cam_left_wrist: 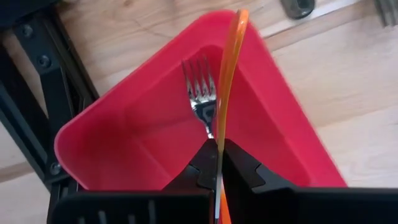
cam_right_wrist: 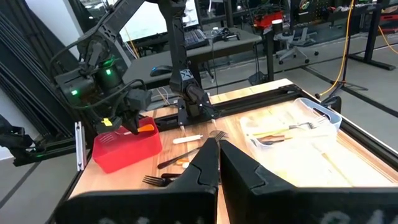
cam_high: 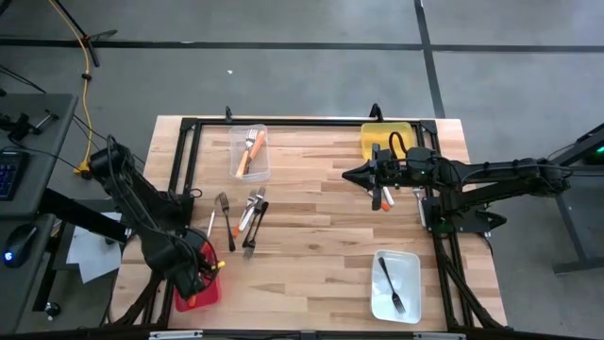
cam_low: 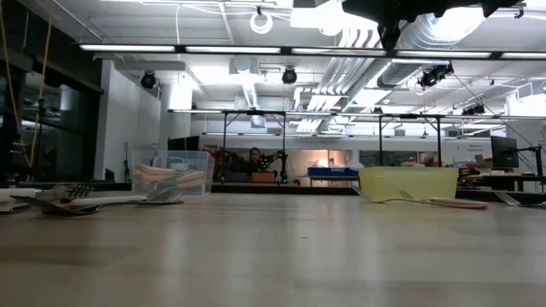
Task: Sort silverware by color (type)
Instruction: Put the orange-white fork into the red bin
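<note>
My left gripper (cam_left_wrist: 219, 163) hangs pointing down over the red bin (cam_left_wrist: 124, 137) at the table's near left corner (cam_high: 185, 298), shut on a thin orange handle (cam_left_wrist: 230, 68). A metal fork head (cam_left_wrist: 199, 84) shows inside the bin beside the handle; whether it belongs to the same utensil I cannot tell. A loose pile of silverware (cam_high: 251, 212) lies on the table's middle left. My right gripper (cam_right_wrist: 217, 155) waits level above the table near the yellow bin (cam_high: 387, 140), shut with nothing in it. My left gripper pinches the orange handle (cam_left_wrist: 221, 142) between its two fingers, coming from above and pointing down. The handle shows edge-on and reaches out past the fingertips over the red bin's inside. The fingers hide which end of the handle they are on.
A clear bin (cam_high: 250, 151) with orange-handled forks stands at the far middle left. A white bin (cam_high: 396, 283) holding a dark fork sits near right. An orange-handled utensil (cam_high: 385, 196) lies under my right arm. Black frame rails (cam_high: 179, 161) border the table.
</note>
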`<state>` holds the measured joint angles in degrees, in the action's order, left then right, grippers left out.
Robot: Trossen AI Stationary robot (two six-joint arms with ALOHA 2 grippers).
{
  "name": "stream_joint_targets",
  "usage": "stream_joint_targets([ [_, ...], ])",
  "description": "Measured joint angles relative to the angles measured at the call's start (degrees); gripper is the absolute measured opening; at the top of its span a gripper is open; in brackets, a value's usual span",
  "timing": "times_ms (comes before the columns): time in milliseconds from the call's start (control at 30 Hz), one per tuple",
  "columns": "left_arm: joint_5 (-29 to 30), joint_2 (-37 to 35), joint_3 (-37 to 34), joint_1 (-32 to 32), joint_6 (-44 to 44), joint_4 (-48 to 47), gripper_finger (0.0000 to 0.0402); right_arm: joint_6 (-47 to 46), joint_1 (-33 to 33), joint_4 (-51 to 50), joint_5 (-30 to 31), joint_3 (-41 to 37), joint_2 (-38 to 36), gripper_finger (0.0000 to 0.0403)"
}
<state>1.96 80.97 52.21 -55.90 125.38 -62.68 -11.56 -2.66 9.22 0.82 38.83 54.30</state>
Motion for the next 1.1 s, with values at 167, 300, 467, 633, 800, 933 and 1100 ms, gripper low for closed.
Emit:
stream_joint_targets([
  [167, 0.00, 0.45, 0.00, 0.04, -0.11, -0.04, 0.0000, 0.03, 0.00, -0.03, 0.00, 0.00, 0.00, 0.0000],
  [300, 0.05, 0.43, 0.00, 0.04, -1.68, -0.04, 0.0000, 0.09, 0.00, -0.03, 0.00, 0.00, 0.00, 0.0000],
  [467, 0.20, 0.43, 0.00, 0.07, -2.95, -0.06, 0.0006, 0.20, 0.00, -0.63, 0.00, 0.00, 0.00, 0.0000],
  [633, 0.19, 0.43, 0.00, 0.07, -2.97, -0.06, 0.0016, 0.10, 0.02, -1.32, 0.00, 0.00, 0.00, 0.0000],
  [800, 0.20, 0.43, 0.00, 0.07, -2.92, -0.08, 0.0028, 0.12, 0.02, -1.32, 0.00, 0.00, 0.00, 0.0000],
  [933, 0.20, 0.43, 0.02, 0.07, -2.95, -0.08, 0.0045, 0.27, 0.00, -1.32, 0.02, 0.00, 0.00, 0.0000],
  [1100, 0.17, -0.15, 0.02, 0.07, -2.97, -0.08, 0.0079, 1.31, 0.00, -1.32, 0.02, 0.00, 0.00, 0.0000],
])
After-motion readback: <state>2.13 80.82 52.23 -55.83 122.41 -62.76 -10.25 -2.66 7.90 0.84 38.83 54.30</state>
